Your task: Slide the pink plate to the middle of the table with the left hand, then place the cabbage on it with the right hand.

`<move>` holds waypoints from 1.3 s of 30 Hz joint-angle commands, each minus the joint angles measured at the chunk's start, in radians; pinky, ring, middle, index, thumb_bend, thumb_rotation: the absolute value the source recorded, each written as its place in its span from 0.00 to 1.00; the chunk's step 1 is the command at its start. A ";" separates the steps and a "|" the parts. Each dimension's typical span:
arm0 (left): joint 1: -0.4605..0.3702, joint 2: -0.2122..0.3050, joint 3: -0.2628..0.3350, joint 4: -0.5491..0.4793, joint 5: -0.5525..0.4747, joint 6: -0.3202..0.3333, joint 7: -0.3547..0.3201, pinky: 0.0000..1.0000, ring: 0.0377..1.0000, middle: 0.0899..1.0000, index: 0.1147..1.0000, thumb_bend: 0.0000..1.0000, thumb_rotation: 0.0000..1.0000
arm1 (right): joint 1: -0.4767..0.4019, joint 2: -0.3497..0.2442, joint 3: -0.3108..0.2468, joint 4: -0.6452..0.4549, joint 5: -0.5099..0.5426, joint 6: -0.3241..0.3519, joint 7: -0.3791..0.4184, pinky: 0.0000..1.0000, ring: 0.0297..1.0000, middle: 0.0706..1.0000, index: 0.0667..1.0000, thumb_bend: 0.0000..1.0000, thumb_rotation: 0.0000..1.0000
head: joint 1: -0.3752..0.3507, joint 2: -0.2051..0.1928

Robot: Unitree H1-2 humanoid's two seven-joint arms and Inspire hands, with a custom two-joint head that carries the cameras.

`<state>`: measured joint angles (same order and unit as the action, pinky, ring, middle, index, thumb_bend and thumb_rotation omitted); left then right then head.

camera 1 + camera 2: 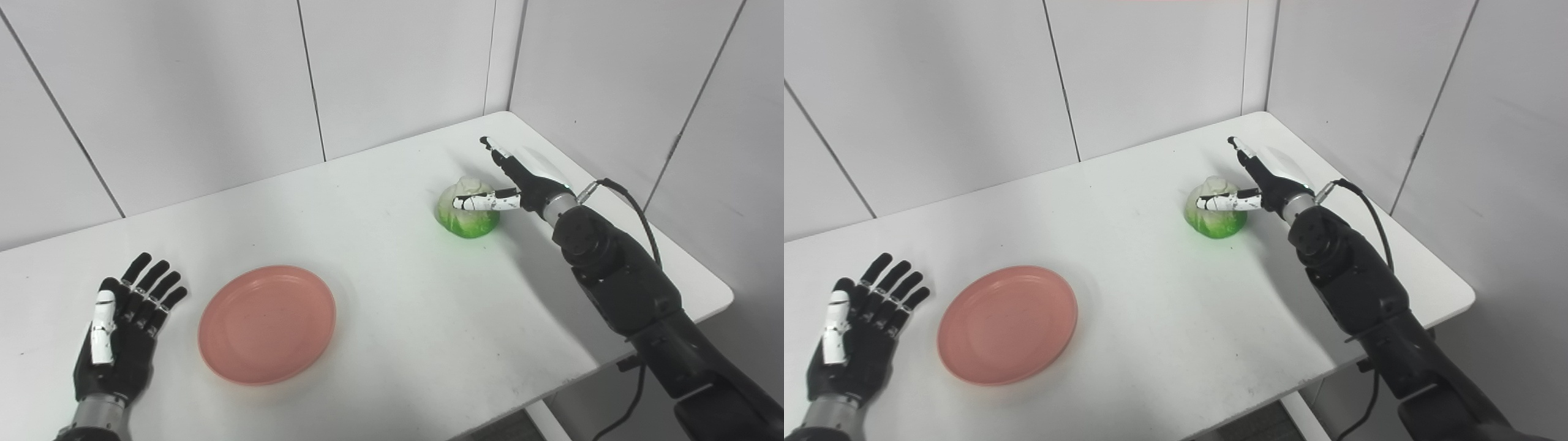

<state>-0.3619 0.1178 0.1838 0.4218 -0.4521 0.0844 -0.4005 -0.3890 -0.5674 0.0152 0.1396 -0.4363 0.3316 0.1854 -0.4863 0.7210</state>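
The pink plate (267, 323) lies flat on the white table (380, 288), left of its middle, near the front edge. My left hand (122, 324) lies open and empty, palm up, just left of the plate and not touching it. The cabbage (467, 208), pale on top and green below, sits at the right rear of the table. My right hand (511, 180) is open right beside the cabbage, its thumb across the cabbage's near side and its fingers stretched out past the far side. It has no closed hold on the cabbage.
White wall panels stand close behind the table and along its right side. The table's right corner (726, 294) and front edge lie near my right arm (618, 275). A black cable (637, 211) loops off the right wrist.
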 commanded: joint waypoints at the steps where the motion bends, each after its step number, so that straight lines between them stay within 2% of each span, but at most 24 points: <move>1: 0.041 -0.007 -0.005 0.026 -0.001 0.049 0.013 0.78 0.81 0.81 0.80 0.48 0.82 | -0.048 -0.029 -0.002 -0.011 0.013 -0.064 -0.008 0.89 0.96 0.98 1.00 1.00 0.60 | 0.001 0.001; 10: 0.041 -0.001 -0.009 0.035 -0.004 0.045 0.010 0.80 0.82 0.82 0.81 0.48 0.82 | -0.064 -0.039 0.048 -0.005 -0.008 -0.038 0.011 0.87 0.96 1.00 1.00 1.00 0.60 | 0.006 0.006; 18: 0.046 0.000 -0.014 0.025 0.002 0.048 0.016 0.78 0.80 0.81 0.80 0.48 0.83 | -0.074 -0.038 0.074 0.044 0.022 -0.053 0.059 0.91 0.99 1.00 1.00 1.00 0.57 | 0.012 0.008; 24: 0.048 -0.002 -0.015 0.019 -0.004 0.050 0.011 0.79 0.81 0.81 0.80 0.48 0.83 | -0.085 -0.033 0.085 0.080 0.043 -0.062 0.072 0.90 0.98 1.00 1.00 1.00 0.53 | 0.014 0.007; 33: 0.046 0.000 -0.015 0.038 -0.001 0.039 0.008 0.80 0.82 0.81 0.80 0.47 0.84 | -0.105 -0.031 0.086 0.156 0.021 -0.059 0.025 0.93 1.00 1.00 1.00 1.00 0.50 | 0.020 0.007; 39: 0.043 -0.001 -0.012 0.054 -0.004 0.031 0.003 0.79 0.81 0.81 0.80 0.47 0.83 | -0.098 -0.024 0.068 0.190 0.030 -0.083 -0.015 0.93 0.99 1.00 1.00 1.00 0.46 | 0.023 0.008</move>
<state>-0.3600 0.1190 0.1763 0.4246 -0.4614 0.0905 -0.4043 -0.4570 -0.5748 0.1036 0.3281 -0.4090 0.2816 0.1987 -0.4648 0.7286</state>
